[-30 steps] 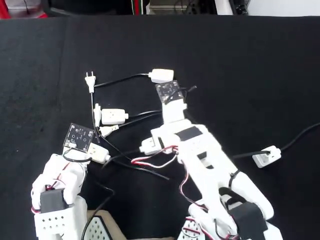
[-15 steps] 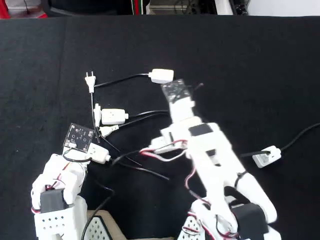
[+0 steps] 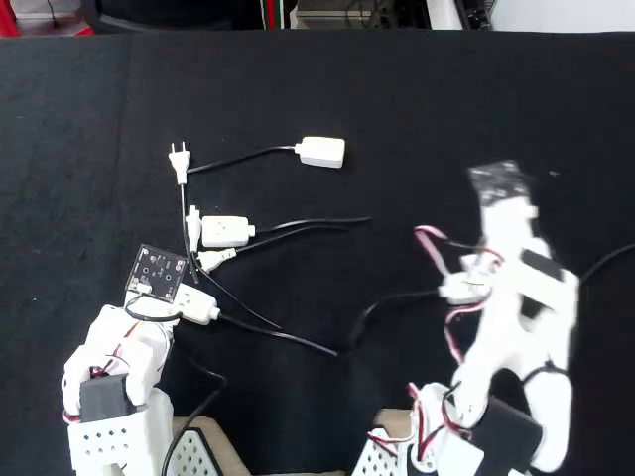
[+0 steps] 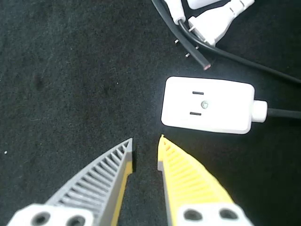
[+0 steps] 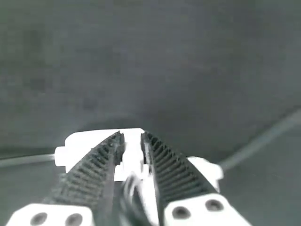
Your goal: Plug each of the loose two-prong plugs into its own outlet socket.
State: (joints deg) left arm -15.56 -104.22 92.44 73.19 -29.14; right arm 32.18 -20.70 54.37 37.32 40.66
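Observation:
Three loose two-prong plugs lie left of centre: one far (image 3: 179, 159), two nearer (image 3: 193, 223) (image 3: 213, 260). White outlet sockets sit at the far middle (image 3: 319, 152), beside the plugs (image 3: 226, 230), and by the left arm (image 3: 198, 307). My left gripper (image 4: 146, 140) hangs just short of that last socket (image 4: 207, 106), its fingers slightly apart and empty. The right arm (image 3: 506, 248) stands over the table's right side. My right gripper (image 5: 132, 136), fingers nearly together, carries another white socket (image 5: 89, 141) with a white piece (image 5: 207, 169) beside it.
Black cables cross the black table, one bending from the middle (image 3: 337, 349) toward the right arm. A bare cable end (image 4: 205, 66) and a white plug (image 4: 211, 26) lie beyond the left gripper's socket. The far half of the table has room.
The right arm has swung from the far middle socket across to the table's right side. The left arm, plugs and all sockets but the one in my right gripper have stayed put.

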